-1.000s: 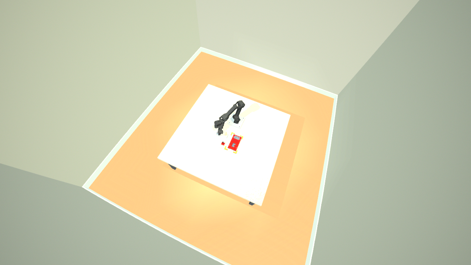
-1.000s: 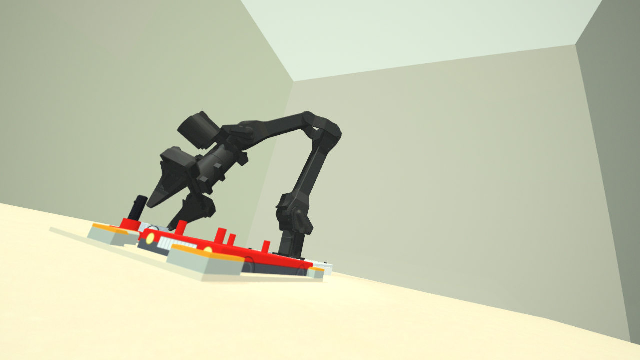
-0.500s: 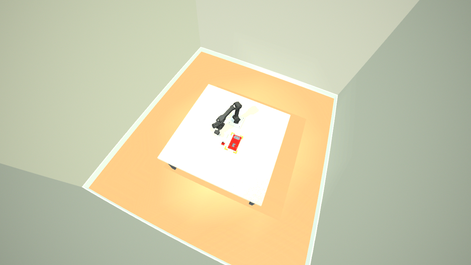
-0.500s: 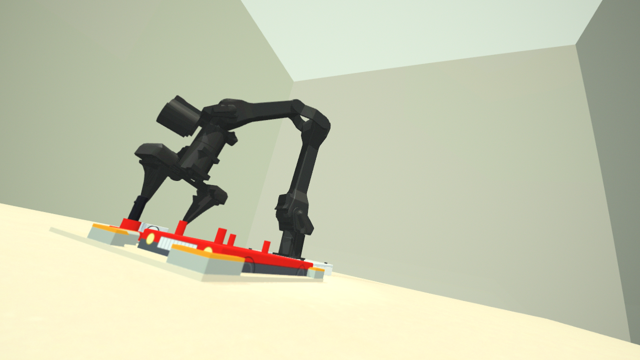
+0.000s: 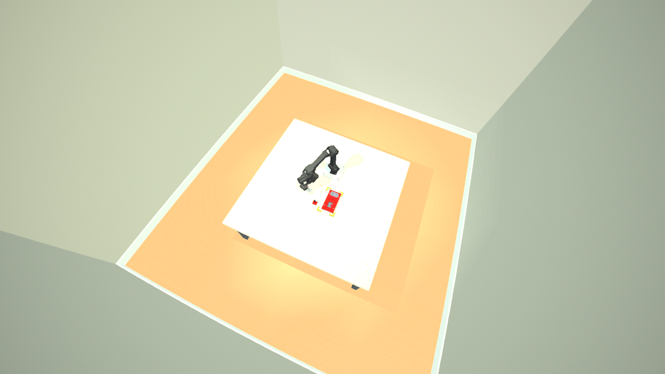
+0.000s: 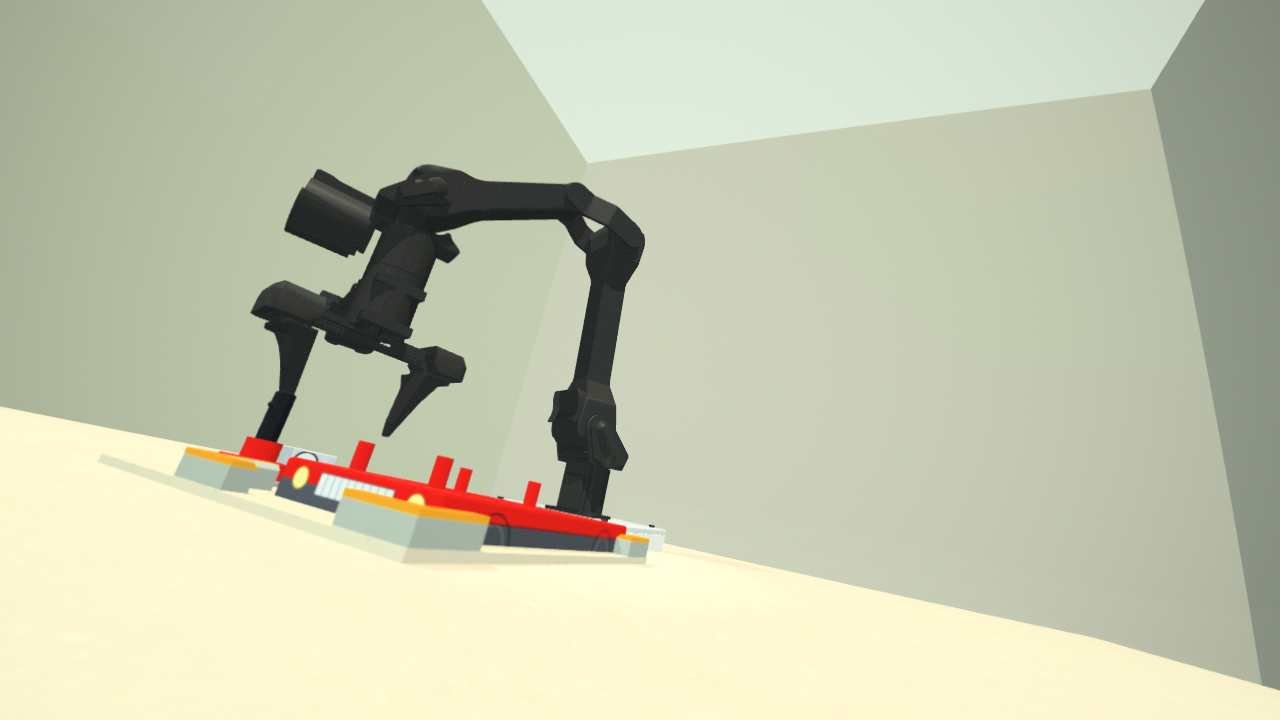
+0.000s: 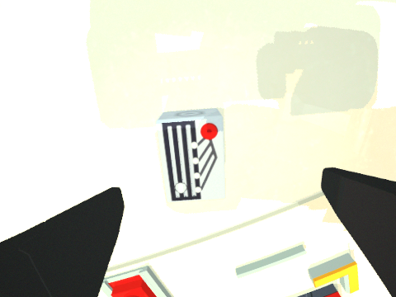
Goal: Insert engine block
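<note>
The engine block [image 5: 309,189] [image 7: 190,156] lies on the white table [image 5: 279,204], outside the car body [image 5: 331,201] [image 6: 465,499] and apart from its opening. It is a pale grey-blue box; its upper face bears dark bars with light stripes, a red round cap near one corner, and white dots joined to thin dark lines. Which side carries the slot cannot be told. The gripper [image 6: 331,414] [image 7: 223,187] hangs above, fingers spread wide and grasping nothing, one finger to either side of the block in the wrist view, presumably to admit it between them on descent. Yellow-topped corner blocks [image 6: 411,519] [image 7: 336,272] stand around the car body, probably to keep it from shifting during insertion. The task appears to be at the approach, with grasping, insertion and withdrawal not yet done.
</note>
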You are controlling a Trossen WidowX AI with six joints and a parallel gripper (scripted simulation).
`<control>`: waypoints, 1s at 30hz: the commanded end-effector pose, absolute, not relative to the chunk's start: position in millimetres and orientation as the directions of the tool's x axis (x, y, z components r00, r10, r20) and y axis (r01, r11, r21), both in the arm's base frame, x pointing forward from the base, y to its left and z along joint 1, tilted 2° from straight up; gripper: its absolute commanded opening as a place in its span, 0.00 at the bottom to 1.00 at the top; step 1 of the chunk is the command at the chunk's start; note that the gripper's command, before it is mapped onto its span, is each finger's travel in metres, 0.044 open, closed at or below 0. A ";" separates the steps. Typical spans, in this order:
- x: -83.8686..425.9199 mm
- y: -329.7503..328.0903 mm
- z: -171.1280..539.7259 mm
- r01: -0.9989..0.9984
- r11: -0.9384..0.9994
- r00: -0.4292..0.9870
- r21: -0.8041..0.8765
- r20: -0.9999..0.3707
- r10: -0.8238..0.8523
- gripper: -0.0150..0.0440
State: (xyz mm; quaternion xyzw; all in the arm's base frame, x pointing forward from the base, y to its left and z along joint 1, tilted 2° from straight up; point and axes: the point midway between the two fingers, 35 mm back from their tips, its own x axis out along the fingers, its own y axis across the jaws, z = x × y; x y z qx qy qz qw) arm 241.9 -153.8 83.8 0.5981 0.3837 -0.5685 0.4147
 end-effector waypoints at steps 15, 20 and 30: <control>255.0 -159.9 66.1 0.926 -0.374 0.057 0.059 -0.998 -0.017 1.00; 255.4 -160.1 58.1 0.926 -0.374 0.057 0.059 -0.998 -0.017 1.00; 255.8 -160.1 44.7 0.926 -0.374 0.057 0.059 -0.998 -0.017 1.00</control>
